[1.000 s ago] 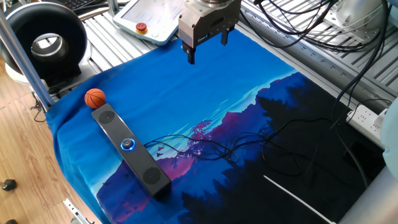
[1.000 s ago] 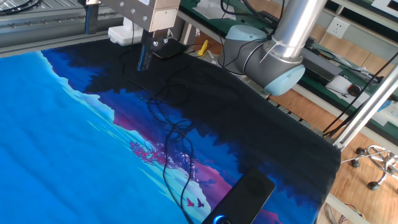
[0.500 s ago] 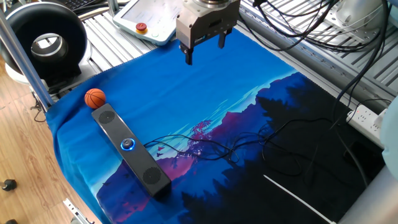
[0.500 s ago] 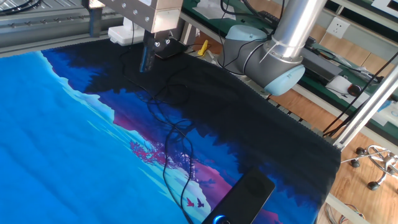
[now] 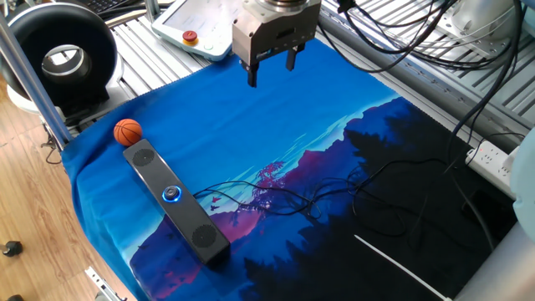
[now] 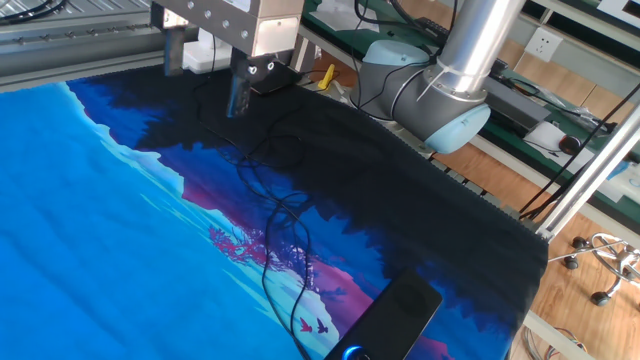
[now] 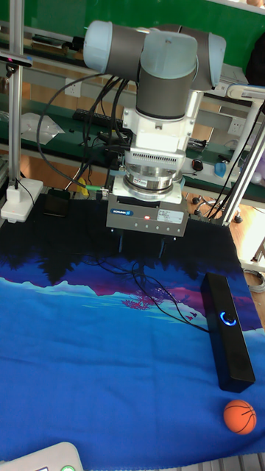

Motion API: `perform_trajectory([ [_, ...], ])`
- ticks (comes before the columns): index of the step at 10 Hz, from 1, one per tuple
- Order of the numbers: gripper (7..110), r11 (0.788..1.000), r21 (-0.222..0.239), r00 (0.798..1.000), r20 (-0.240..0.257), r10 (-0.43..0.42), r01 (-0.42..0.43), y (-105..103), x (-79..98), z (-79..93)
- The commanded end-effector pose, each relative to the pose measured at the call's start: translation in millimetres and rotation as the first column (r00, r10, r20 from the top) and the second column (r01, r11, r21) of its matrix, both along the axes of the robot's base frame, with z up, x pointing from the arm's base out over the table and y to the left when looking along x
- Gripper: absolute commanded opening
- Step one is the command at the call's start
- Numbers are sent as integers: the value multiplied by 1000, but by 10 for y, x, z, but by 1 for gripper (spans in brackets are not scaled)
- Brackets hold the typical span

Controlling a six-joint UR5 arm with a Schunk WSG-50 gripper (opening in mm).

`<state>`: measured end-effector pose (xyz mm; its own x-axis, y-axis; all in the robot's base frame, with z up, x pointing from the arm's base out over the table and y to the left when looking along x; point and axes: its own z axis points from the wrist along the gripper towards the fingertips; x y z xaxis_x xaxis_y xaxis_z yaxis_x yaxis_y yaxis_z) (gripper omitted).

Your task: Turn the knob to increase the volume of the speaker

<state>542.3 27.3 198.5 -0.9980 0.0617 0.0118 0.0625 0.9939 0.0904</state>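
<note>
One gripper (image 5: 270, 70), fingers apart and empty, has drifted slightly left, still well apart from the knob (image 5: 171, 194) on the speaker (image 5: 175, 203).

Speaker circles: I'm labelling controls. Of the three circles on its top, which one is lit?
The middle one, the knob on the speaker, ringed in blue light; the two end circles are dark grilles.

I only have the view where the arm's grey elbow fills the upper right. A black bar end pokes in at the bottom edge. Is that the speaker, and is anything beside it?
Observer: Yes, the speaker; a small orange ball sits at its far end.
Operator: Is the knob lit?
Observer: Yes, the knob glows blue at mid-bar.
Operator: Claw near it?
Observer: No, the claw hangs open, high, well away from it.
</note>
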Motion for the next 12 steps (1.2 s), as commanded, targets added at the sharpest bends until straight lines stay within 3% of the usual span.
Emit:
perform_trajectory([
  [1,7,1000,14,1000,1,-9,9,59,0,8],
  [8,7,996,-59,998,-18,68,-69,175,-142,-54],
  [10,7,991,-102,996,-28,89,-91,206,-222,-95],
  [12,7,989,-94,993,-26,116,-118,366,-295,-140],
])
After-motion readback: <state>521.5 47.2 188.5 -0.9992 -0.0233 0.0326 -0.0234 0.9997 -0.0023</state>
